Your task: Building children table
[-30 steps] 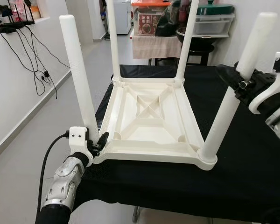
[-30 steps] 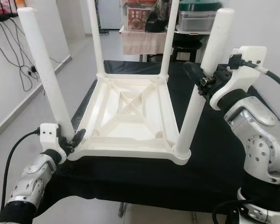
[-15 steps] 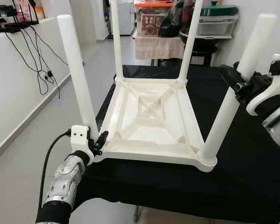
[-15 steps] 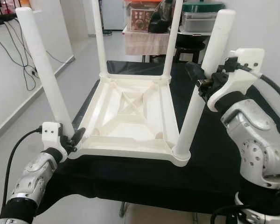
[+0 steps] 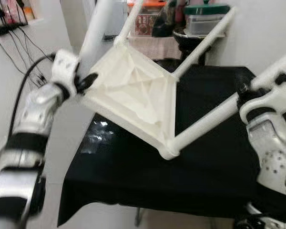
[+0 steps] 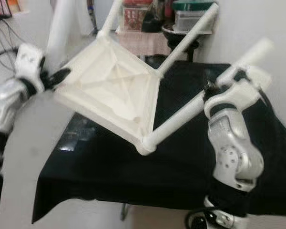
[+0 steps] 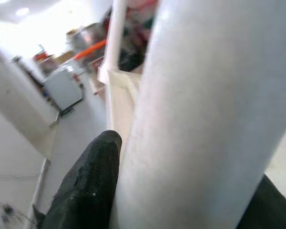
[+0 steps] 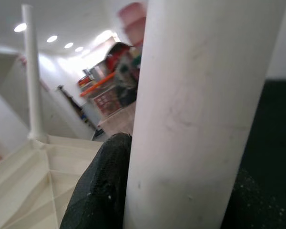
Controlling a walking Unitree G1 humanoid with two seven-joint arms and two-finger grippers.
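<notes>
Lifted, tilted white table (image 5: 133, 90), both grippers gripping legs

Light: bright, even indoor; ceiling spots (image 8: 51, 38) glared | Blur: head views motion-smeared; wrist views soft on the close white leg (image 8: 200, 119)

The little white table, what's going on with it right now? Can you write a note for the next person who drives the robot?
Left gripper: shut on the table's near-left leg, close to the tabletop corner, raised high.
Right gripper: shut on the near-right leg, partway along it.
The white table is upside down and tipped, its left side lifted off the black-covered surface, one corner low on the right. The picture is blurred with motion.
Done: all four legs are on.
Left: turn it the rest of the way and stand it on its legs. Hold both legs firmly; letting go now would probably drop it.
</notes>
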